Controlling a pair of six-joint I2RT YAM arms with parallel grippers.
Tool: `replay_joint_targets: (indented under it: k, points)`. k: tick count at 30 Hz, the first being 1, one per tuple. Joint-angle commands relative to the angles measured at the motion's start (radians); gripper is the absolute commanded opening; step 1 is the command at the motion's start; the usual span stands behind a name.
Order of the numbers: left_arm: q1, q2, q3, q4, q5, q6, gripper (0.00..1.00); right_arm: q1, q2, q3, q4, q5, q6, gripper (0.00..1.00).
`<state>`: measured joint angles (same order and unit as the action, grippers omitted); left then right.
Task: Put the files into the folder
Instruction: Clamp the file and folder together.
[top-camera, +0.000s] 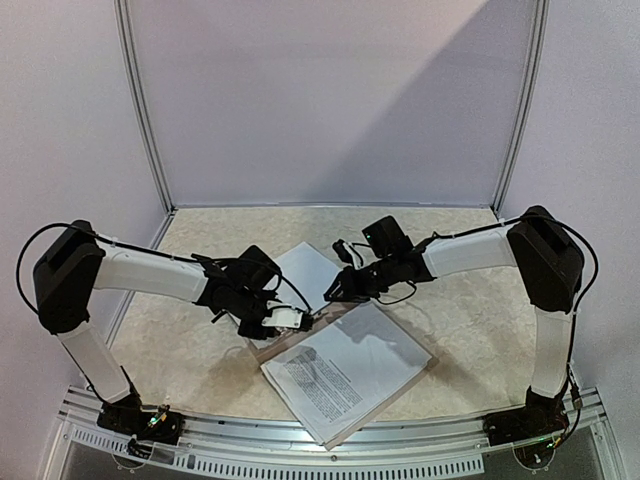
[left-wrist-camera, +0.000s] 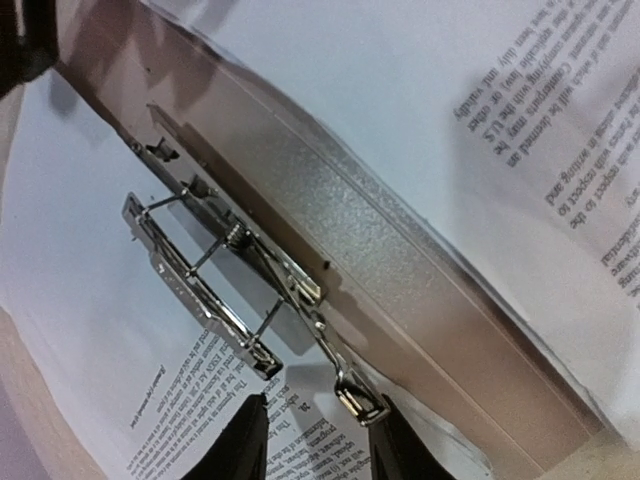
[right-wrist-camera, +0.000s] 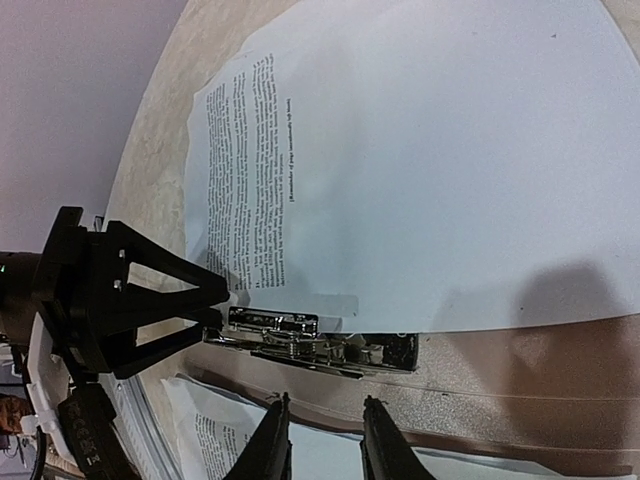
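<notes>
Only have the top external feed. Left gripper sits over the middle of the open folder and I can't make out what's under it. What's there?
Observer: The left wrist view shows a silver metal clip fixed along the spine of the folder, with its bar apparently lifted on wire arms.
Operator: Is the left gripper gripping it?
Observer: Not clamped. The left gripper straddles the end of the clip's lever, which lies against one finger, and paper shows through the gap.
Operator: Right gripper holding anything?
Observer: No. In the right wrist view the right gripper has its fingers apart and nothing between them. It is poised over the spine beside the clip.
</notes>
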<state>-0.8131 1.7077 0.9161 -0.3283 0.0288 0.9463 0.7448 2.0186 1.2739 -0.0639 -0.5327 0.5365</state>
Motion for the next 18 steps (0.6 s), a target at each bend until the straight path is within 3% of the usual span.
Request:
replay_joint_targets:
  k: [1, 18]
  points:
    - [-0.018, -0.011, 0.028, -0.001, -0.003, -0.018, 0.34, -0.004, -0.034, -0.018, -0.009, 0.004, -0.014, 0.24]
    - [-0.029, 0.02, 0.142, 0.074, -0.04, -0.076, 0.34, -0.006, -0.065, -0.061, 0.004, 0.031, -0.004, 0.24]
